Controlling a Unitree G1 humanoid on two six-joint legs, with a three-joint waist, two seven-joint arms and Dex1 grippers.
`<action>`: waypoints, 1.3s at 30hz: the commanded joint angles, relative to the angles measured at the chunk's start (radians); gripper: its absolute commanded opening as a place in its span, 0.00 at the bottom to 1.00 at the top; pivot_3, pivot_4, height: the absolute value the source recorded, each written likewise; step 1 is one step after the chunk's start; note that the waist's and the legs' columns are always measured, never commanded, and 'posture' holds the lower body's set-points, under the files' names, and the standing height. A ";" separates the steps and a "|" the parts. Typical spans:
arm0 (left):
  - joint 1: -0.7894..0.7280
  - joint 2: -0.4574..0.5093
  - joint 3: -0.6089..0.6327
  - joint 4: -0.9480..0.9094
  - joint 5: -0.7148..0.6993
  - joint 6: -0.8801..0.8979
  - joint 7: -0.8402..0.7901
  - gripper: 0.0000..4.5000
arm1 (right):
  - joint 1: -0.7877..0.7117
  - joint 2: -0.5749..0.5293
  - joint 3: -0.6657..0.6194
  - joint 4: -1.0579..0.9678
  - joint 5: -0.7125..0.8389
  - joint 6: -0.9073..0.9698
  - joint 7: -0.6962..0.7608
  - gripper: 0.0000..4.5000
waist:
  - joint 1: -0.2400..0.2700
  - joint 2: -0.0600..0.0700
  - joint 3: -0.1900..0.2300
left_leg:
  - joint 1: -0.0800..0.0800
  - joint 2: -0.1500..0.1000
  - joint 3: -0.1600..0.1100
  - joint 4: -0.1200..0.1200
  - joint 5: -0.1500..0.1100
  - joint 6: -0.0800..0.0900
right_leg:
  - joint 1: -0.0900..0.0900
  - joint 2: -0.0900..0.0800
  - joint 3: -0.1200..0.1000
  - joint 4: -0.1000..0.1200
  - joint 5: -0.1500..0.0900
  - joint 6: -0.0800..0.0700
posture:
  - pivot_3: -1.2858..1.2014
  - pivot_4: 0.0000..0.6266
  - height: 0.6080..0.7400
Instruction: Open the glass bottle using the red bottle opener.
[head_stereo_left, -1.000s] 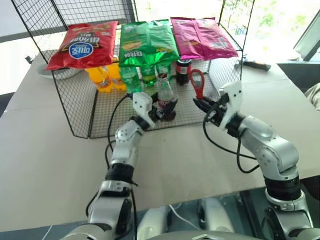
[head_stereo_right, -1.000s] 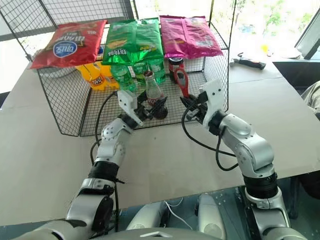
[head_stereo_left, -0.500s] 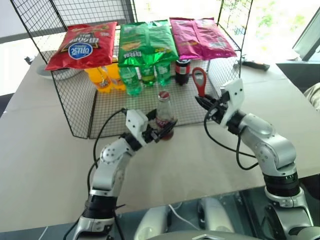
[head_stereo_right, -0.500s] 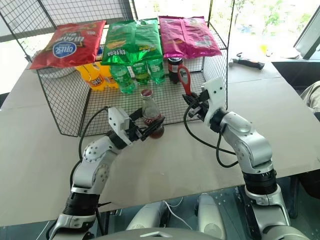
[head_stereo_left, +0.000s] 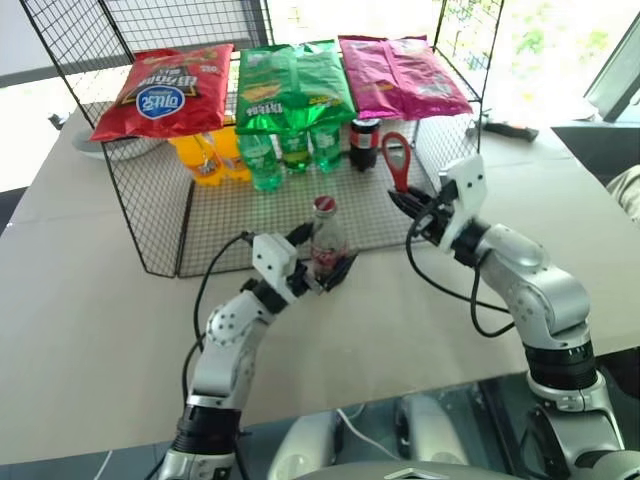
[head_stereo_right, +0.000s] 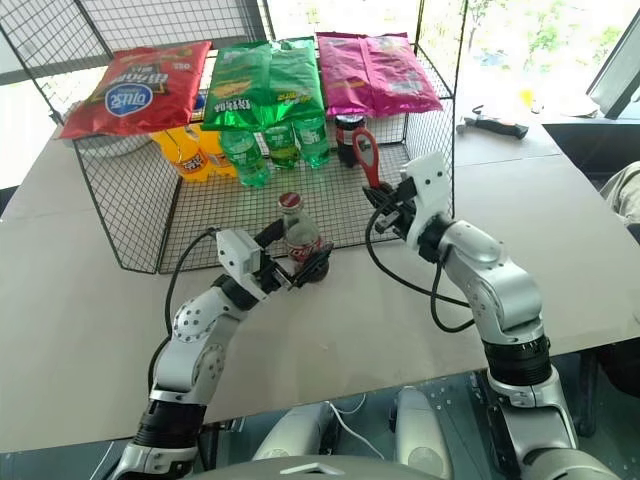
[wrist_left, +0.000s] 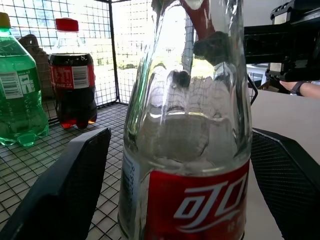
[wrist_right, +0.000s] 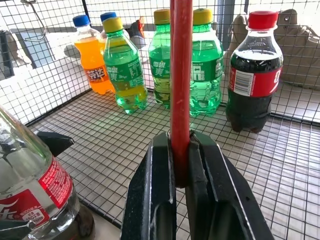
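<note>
Pulled back out of the wire rack (head_stereo_left: 150, 215), the bottle (head_stereo_left: 326, 238) now stands upright at its front edge on the surface, between the left tool's (head_stereo_left: 322, 262) fingers, spread wide. Right tool (head_stereo_left: 412, 207) pinches the opener (head_stereo_left: 395, 160) upright; cap is still on the bottle at its eight o'clock, nearby.
</note>
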 joint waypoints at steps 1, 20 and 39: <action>-0.020 0.006 0.015 -0.094 -0.056 0.003 -0.008 1.00 | -0.023 0.002 -0.001 -0.012 -0.003 -0.023 0.014 0.00 | 0.000 0.000 0.000 | 0.000 0.000 0.000 0.000 0.000 0.000 | 0.000 0.000 0.000 0.000 0.000 0.000 | 0.52 0.24 1.00; -0.054 0.001 0.013 -0.122 -0.077 0.014 0.013 1.00 | -0.040 0.005 0.008 0.004 -0.023 -0.029 0.041 0.00 | 0.000 0.000 0.000 | 0.000 0.000 0.000 0.000 0.000 0.000 | 0.000 0.000 0.000 0.000 0.000 0.000 | 0.52 0.24 1.00; -0.061 0.007 0.011 -0.109 -0.069 0.006 0.016 1.00 | -0.040 0.024 0.011 0.009 -0.042 -0.032 0.050 0.00 | -0.001 0.000 0.000 | 0.000 0.000 0.000 0.001 0.000 0.000 | 0.000 0.000 0.000 0.001 0.000 0.000 | 0.52 0.24 1.00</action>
